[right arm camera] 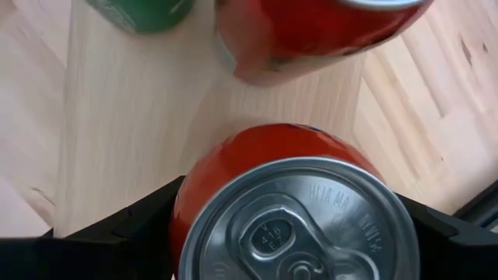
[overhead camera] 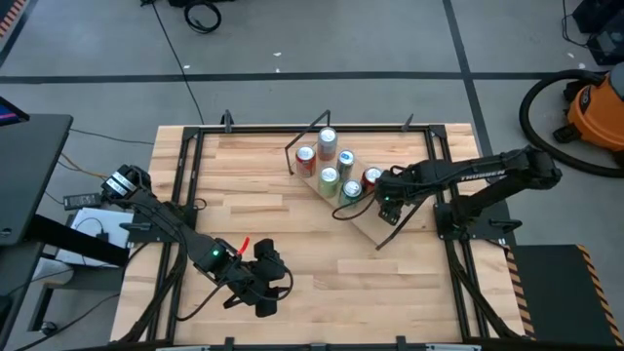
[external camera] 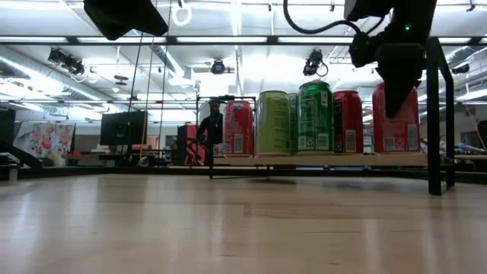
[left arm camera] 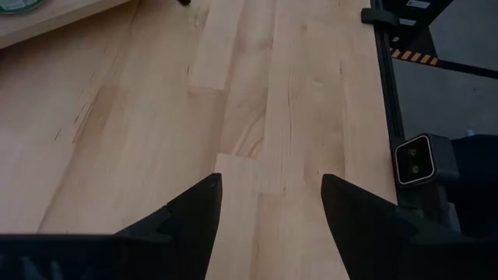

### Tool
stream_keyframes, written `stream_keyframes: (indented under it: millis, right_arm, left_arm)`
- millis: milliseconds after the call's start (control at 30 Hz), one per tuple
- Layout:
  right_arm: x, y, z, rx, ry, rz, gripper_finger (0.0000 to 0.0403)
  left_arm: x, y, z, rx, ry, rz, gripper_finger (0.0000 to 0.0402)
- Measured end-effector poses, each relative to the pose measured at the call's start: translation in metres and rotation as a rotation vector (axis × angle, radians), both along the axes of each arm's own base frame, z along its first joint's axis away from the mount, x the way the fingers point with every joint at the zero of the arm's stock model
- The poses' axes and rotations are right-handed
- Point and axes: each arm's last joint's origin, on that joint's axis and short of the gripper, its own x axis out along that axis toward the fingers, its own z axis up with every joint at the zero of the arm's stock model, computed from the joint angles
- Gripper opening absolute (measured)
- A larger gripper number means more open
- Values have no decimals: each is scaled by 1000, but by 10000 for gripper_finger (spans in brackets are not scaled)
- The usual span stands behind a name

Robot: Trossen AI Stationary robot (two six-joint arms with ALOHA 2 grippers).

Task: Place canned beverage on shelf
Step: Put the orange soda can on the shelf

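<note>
Can (right arm camera: pixel 292 210) stands upright on the shelf (overhead camera: pixel 363 222), clamped in my right gripper (overhead camera: pixel 382 185), beside the others; left gripper (overhead camera: pixel 270 292) open, idle.

Orange shop vacuum (overhead camera: pixel 597 105) on floor beyond table corner; monitor (external camera: pixel 122 128), person (external camera: pixel 210 125) in background.

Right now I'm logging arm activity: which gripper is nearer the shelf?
Right. The right gripper is over the shelf, fingers on either side of a red can. The left gripper waits open over the table's near edge.
</note>
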Motion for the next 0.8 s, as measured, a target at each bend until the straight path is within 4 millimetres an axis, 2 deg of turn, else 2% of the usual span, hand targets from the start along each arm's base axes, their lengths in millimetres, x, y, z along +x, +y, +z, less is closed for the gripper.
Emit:
stream_keyframes:
  millis: [367, 800]
  right_arm:
    - [-2, -10, 1, 34, -14, 1, 333]
    - [-4, -10, 2, 62, -7, -4, 385]
  left_arm:
    - [0, 0, 0, 0, 0, 0, 231]
    - [0, 0, 0, -1, 0, 1, 231]
